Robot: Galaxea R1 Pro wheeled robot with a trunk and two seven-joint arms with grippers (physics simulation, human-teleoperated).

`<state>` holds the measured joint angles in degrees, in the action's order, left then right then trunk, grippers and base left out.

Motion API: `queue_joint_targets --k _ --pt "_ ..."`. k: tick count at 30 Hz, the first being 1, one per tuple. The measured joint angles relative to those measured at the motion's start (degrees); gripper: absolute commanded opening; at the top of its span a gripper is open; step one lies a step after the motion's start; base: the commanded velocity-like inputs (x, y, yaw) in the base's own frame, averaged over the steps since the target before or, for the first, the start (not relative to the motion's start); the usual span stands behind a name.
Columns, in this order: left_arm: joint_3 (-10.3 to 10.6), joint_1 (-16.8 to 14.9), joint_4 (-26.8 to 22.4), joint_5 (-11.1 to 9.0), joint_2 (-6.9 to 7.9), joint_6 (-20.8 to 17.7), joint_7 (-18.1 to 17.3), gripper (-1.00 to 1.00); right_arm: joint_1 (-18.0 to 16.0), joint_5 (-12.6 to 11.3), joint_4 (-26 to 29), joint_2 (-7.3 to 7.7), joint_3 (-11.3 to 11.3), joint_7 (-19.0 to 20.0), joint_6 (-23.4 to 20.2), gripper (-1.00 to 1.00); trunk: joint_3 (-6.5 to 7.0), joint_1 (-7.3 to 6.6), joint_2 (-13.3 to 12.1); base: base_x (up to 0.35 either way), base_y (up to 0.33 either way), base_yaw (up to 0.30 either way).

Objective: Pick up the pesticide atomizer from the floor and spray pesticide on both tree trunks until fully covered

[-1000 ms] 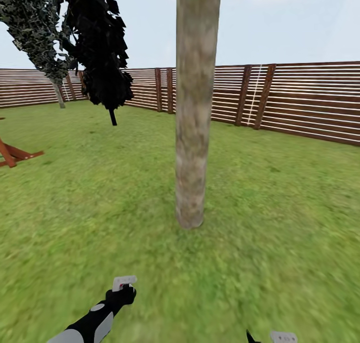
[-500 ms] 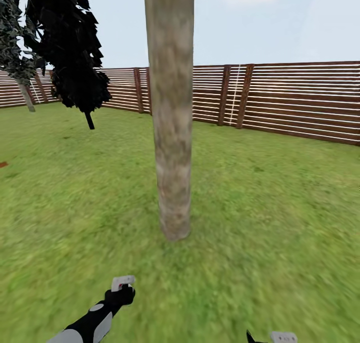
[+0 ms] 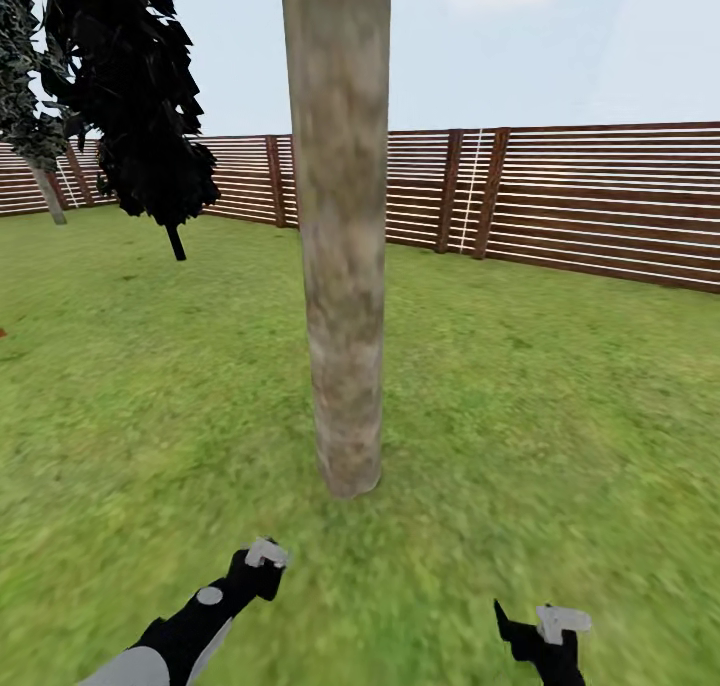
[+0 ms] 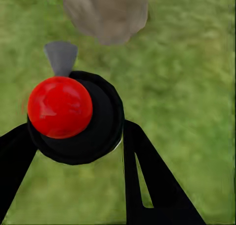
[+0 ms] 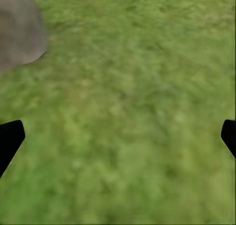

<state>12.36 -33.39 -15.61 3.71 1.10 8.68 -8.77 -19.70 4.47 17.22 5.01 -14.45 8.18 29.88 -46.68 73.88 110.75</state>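
Tree trunk (image 3: 340,236) straight ahead on the grass (image 3: 560,386): thick, pale grey-brown, blotchy bark, base just beyond both arms. Left gripper (image 4: 73,151) pinches the pesticide atomizer (image 4: 78,116), a round black body with a glossy red cap and grey nozzle aimed at the trunk's foot. Right gripper (image 5: 118,136) spread wide over bare lawn. Slatted fence (image 3: 600,201) behind.

One thick tree trunk (image 3: 340,266), two far trees (image 3: 140,116) (one black-leaved), one tool (image 3: 262,558).
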Motion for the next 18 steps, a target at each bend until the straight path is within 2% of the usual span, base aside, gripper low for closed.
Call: queue_joint_targets --k 1,2,4,5,6,7,8,11,12,15,18 --pt "0.40 -0.03 0.04 1.73 0.08 -0.14 -2.91 -1.00 -0.02 1.16 2.22 -0.46 2.65 0.04 -0.08 1.00 0.00 0.00 0.00 0.000 0.000 0.000" --pt "0.52 -0.20 0.08 3.08 0.26 -0.41 -6.58 -1.00 -0.19 2.96 3.48 -0.78 6.39 0.08 -0.31 1.00 0.00 0.00 0.00 0.000 0.000 0.000" --pt "0.58 -0.62 0.15 5.43 0.82 -2.40 -14.65 -1.00 -1.82 7.51 5.20 -1.30 16.50 0.64 -2.89 1.00 0.00 0.00 0.00 0.000 0.000 0.000" --pt "0.61 -0.72 -0.03 6.55 1.27 -4.05 -17.69 -1.00 -2.95 8.70 5.97 -1.90 20.97 4.41 -4.94 1.00 0.00 0.00 0.00 0.000 0.000 0.000" --pt "0.59 -0.78 -0.13 7.21 1.47 -5.02 -19.33 -1.00 -3.55 9.15 6.39 -2.29 23.20 7.66 -6.21 1.00 0.00 0.00 0.00 0.000 0.000 0.000" --pt "0.71 -0.83 -0.19 9.29 1.65 -6.39 -22.57 -1.00 -4.61 9.60 7.74 -2.69 25.79 16.74 -8.63 1.00 0.00 0.00 0.00 0.000 0.000 0.000" --pt "0.67 -0.82 -0.21 10.92 1.77 -6.91 -24.73 -1.00 -5.29 9.76 9.17 -2.85 26.69 22.37 -9.77 1.00 0.00 0.00 0.00 0.000 0.000 0.000" --pt "0.62 -0.70 -0.08 14.84 2.03 -7.33 -28.58 -1.00 -5.90 9.81 13.40 -2.96 27.42 28.05 -10.88 1.00 0.00 0.00 0.00 0.000 0.000 0.000" --pt "0.56 -0.66 -0.10 15.67 2.16 -7.38 -29.26 -1.00 -5.99 9.82 14.74 -2.98 27.56 28.83 -11.06 1.00 0.00 0.00 0.00 0.000 0.000 0.000" --pt "0.50 -0.63 -0.12 16.48 2.28 -7.43 -29.93 -1.00 -6.10 9.83 17.37 -3.00 27.76 29.55 -11.29 1.00 0.00 0.00 0.00 0.000 0.000 0.000" --pt "0.92 -0.31 -0.49 17.07 2.07 -7.64 -29.90 -1.00 -6.45 10.17 17.60 -3.31 27.64 29.98 -11.64 1.00 -0.01 0.00 0.00 0.000 0.000 0.000"
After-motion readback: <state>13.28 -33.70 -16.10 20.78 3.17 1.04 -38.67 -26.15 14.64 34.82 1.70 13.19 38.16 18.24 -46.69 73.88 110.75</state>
